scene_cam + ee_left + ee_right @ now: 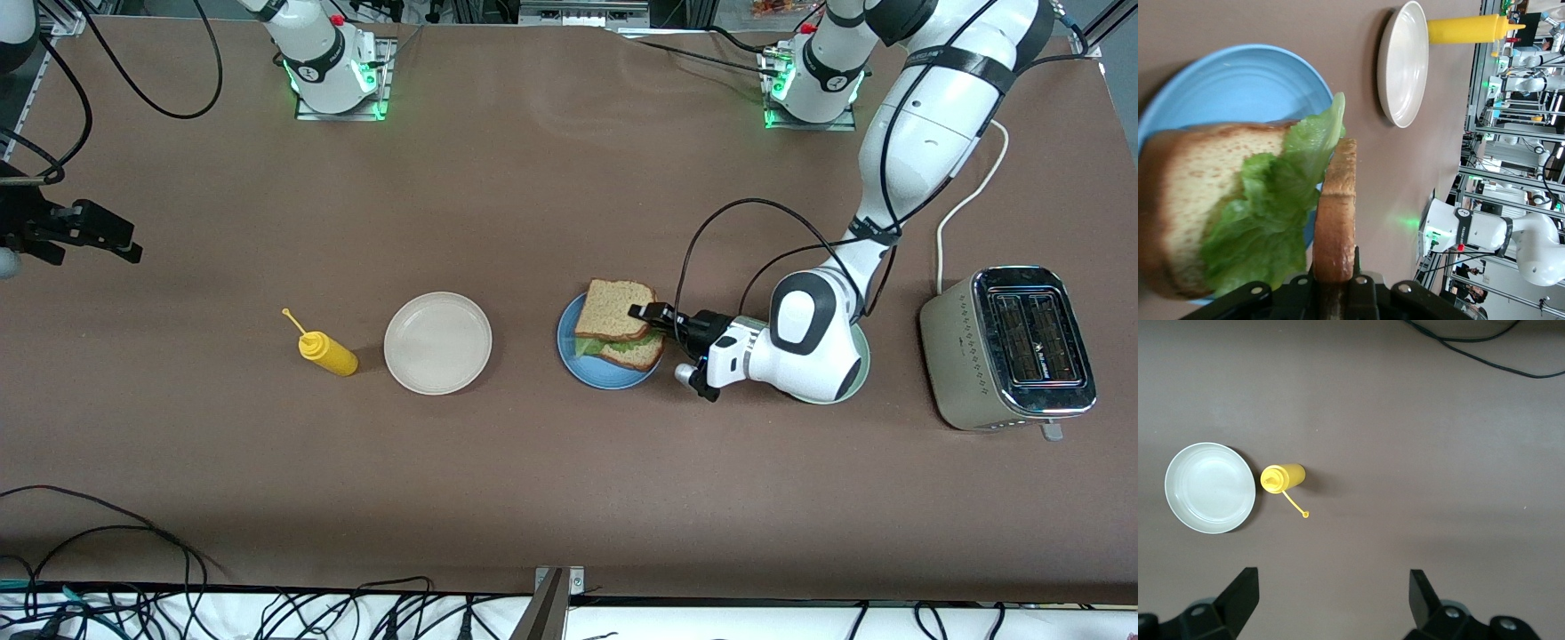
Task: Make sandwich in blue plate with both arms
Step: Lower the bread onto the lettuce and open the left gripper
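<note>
On the blue plate lie a brown bread slice and a ruffled green lettuce leaf. My left gripper is shut on the edge of the second bread slice, which it holds over the lettuce. In the left wrist view that slice stands edge-on between the fingers of the left gripper, beside the lettuce, the lower slice and the blue plate. My right gripper waits open above the table at the right arm's end; in its own view the right gripper holds nothing.
A beige plate and a yellow squeeze bottle stand toward the right arm's end from the blue plate. A pale green plate lies under my left wrist. A silver toaster with a white cord stands at the left arm's end.
</note>
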Motion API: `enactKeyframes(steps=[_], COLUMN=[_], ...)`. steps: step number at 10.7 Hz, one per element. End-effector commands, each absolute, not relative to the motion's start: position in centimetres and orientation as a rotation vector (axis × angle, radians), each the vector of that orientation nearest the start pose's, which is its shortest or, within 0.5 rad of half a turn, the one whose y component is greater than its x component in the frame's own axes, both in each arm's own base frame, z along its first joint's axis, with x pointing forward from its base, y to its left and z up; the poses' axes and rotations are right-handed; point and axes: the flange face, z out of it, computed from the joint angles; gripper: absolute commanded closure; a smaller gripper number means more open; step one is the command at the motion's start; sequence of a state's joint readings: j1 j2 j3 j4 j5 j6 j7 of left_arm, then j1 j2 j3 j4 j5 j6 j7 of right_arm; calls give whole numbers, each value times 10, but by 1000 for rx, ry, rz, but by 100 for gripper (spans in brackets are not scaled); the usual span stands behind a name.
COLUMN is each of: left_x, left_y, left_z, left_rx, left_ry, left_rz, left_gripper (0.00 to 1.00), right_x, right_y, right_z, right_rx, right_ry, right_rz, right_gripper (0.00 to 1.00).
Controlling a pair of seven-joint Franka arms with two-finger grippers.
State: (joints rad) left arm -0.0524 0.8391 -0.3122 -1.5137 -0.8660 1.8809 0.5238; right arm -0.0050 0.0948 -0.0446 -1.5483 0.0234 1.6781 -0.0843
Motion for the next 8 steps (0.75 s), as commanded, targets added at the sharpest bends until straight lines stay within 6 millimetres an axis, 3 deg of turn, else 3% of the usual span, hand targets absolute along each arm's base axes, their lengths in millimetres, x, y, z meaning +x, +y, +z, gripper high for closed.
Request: enactKeyframes(steps=[1,2,3,6,8], left_x=[630,633,636,650,671], left_y=[-259,-257,-259,-252,-231], left_z=[185,185,190,206,238], left_rx=[2079,2093,2103,2114,2232], left_ry=[-393,-391,-401,-440,-561], left_rz=[-378,-358,-325,-261,-196], left_gripper=[70,6,0,0,0], right_x=[593,593,593,593,593], right_y=[-27,-27,-27,-27,-27], right_z=[595,595,595,595,595], right_rx=[-3122,-3122,-3122,-3122,-3122], right_ry=[-55,-55,-55,-55,-55], right_rz=[-62,-65,-65,-65,-65], right_gripper=[0,0,0,0,0])
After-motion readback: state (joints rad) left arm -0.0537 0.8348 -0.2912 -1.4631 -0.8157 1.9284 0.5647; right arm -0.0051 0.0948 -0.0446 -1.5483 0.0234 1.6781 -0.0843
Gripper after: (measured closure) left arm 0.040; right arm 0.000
